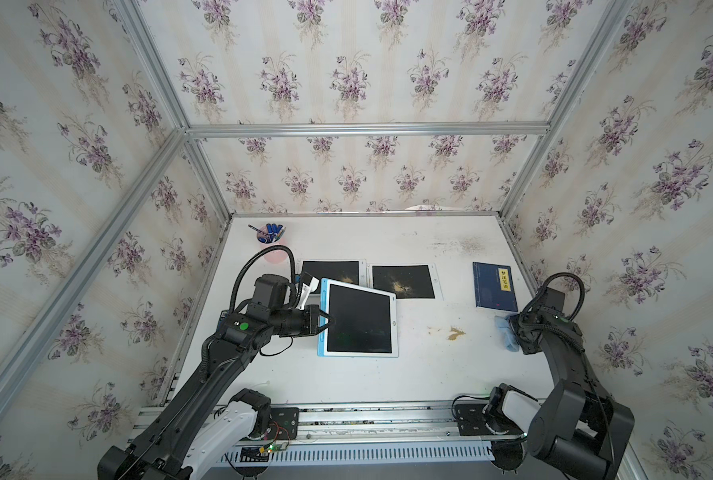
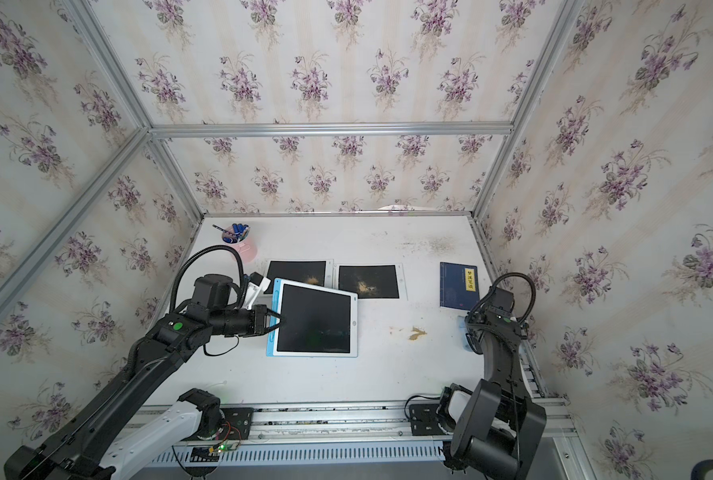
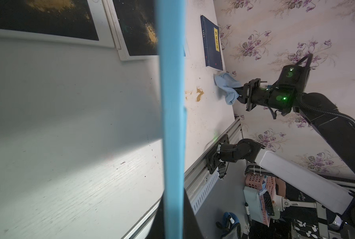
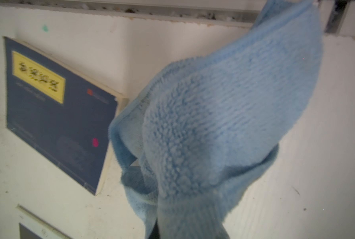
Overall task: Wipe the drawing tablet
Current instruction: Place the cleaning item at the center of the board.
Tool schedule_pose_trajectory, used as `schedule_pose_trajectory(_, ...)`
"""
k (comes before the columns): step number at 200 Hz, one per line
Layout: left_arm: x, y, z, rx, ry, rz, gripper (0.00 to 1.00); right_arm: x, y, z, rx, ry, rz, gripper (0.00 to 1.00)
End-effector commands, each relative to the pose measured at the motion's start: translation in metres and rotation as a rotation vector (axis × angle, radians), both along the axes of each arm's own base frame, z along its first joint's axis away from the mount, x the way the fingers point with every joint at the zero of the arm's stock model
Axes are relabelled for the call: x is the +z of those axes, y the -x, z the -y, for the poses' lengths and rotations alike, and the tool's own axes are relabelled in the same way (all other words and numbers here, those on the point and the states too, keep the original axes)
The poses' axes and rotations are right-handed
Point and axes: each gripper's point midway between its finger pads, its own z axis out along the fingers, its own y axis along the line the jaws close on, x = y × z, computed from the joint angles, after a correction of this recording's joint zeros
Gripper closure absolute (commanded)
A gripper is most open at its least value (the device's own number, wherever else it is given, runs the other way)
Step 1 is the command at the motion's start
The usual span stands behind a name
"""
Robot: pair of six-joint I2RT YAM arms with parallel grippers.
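The drawing tablet [image 1: 359,318] [image 2: 314,319] has a black screen in a white frame with a blue left edge, and sits mid-table in both top views. Its far corner overlaps two other tablets behind it. My left gripper [image 1: 325,322] [image 2: 279,320] is shut on that blue edge [image 3: 172,124], which runs straight out between the jaws in the left wrist view. My right gripper [image 3: 239,94] hangs at the table's right side, shut on a light blue cloth [image 1: 506,332] [image 3: 228,87] [image 4: 224,124]. The cloth hides its fingers in the right wrist view.
Two flat tablets [image 1: 332,272] [image 1: 402,281] with yellow-brown powder on their black screens lie at the back. A dark blue book [image 1: 495,286] lies at the right, just beyond the cloth. A pink pen cup [image 1: 271,241] stands back left. A brown stain [image 1: 454,332] marks the table.
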Motion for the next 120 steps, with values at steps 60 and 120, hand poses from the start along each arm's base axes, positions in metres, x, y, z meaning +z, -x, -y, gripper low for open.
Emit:
schedule_pose_trajectory(60,0.028,-0.002,0.010,-0.055,0.094,0.062,1.00,0.007,-0.007,0.008,0.060,0.044,0.013,0.16)
schedule_pose_trajectory(120,0.049,-0.011,0.016,-0.070,0.155,0.059,1.00,0.043,-0.005,-0.037,0.241,-0.056,0.171,0.00)
